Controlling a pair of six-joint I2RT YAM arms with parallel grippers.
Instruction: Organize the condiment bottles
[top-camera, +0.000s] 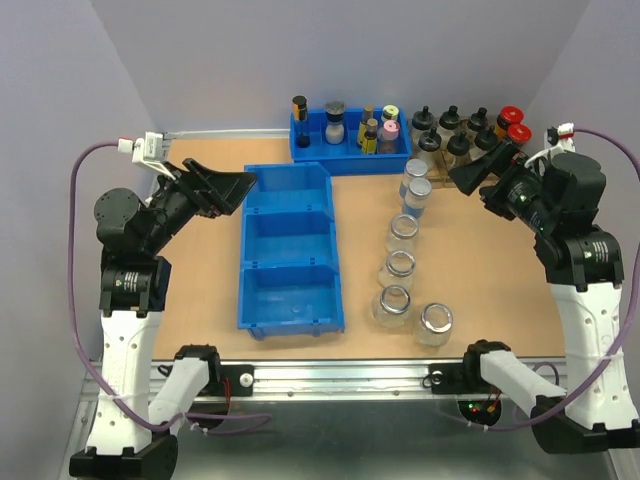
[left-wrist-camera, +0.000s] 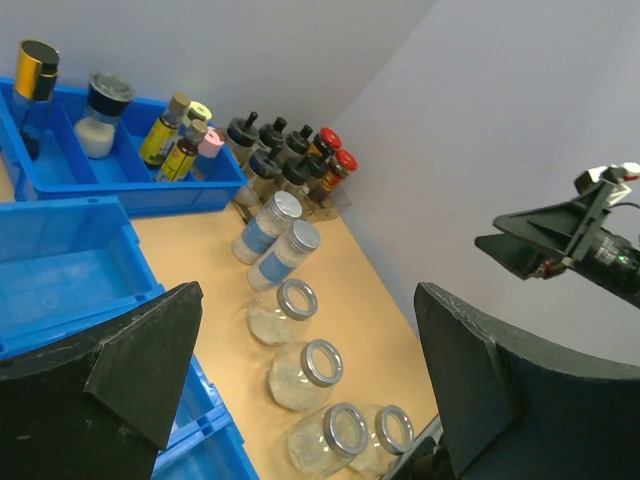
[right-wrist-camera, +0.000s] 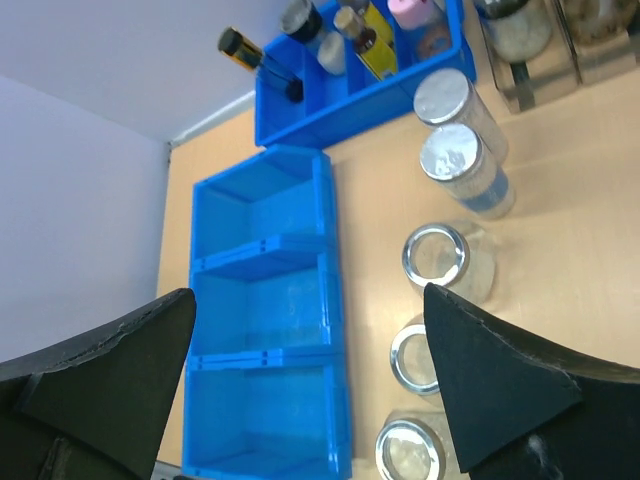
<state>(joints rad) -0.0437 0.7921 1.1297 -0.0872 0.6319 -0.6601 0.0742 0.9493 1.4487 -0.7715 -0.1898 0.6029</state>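
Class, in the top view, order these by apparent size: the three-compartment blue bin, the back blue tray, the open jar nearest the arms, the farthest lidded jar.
Largest: three-compartment blue bin.
Next: back blue tray.
Next: nearest open jar.
Smallest: farthest lidded jar.

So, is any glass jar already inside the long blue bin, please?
No, the long blue bin holds nothing; all six jars stand beside it.

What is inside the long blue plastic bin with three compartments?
Nothing: all three compartments of the long blue plastic bin show bare floors in the top view. Only thin strips just behind the dividers and near wall are hidden.
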